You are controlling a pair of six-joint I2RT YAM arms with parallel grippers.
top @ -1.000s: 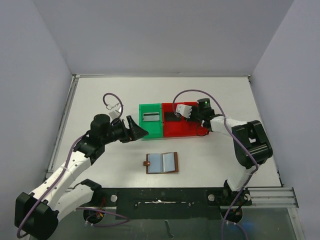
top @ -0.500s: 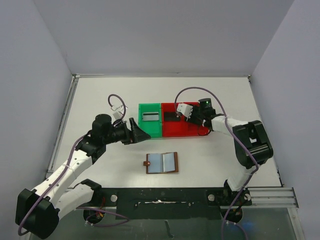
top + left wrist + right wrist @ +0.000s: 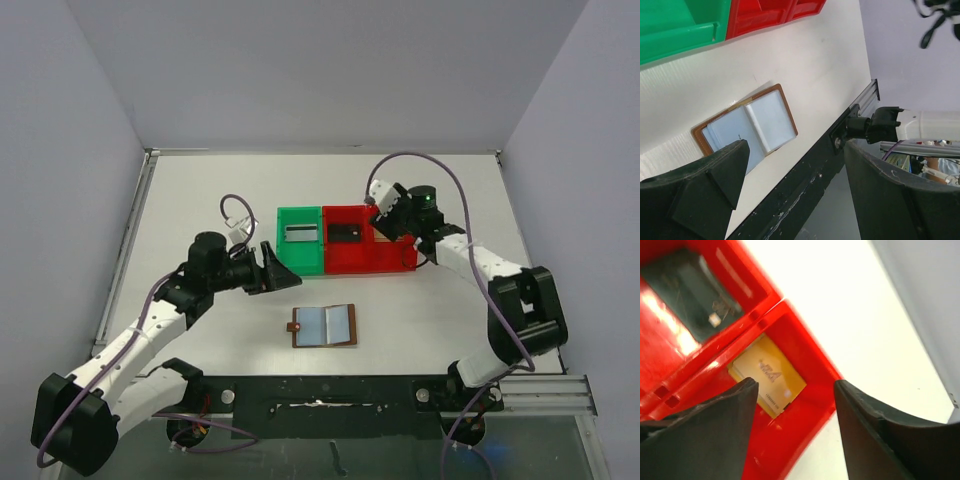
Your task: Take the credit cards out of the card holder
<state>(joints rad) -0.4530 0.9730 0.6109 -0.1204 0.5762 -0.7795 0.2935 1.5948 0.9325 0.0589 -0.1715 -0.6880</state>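
While the wallet (image 3: 324, 326) lies open on the tabletop (image 3: 200, 190), left fingers (image 3: 695, 200) are held spread, right fingers (image 3: 700, 435) spread above a yellow card (image 3: 769, 376).

On the left wrist feed I have my left claw (image 3: 796, 157) spread wide, its two black fingers (image 3: 700, 200) filling the lower corners and gripping nothing. Beyond them the card holder (image 3: 747, 131) lies open and flat on the white bench (image 3: 810, 65) — a brown rim around pale blue panels. A green bin (image 3: 675, 25) and a red bin (image 3: 765, 12) sit side by side along the top edge, well apart from the holder. A black rail (image 3: 805, 200) borders the bench.
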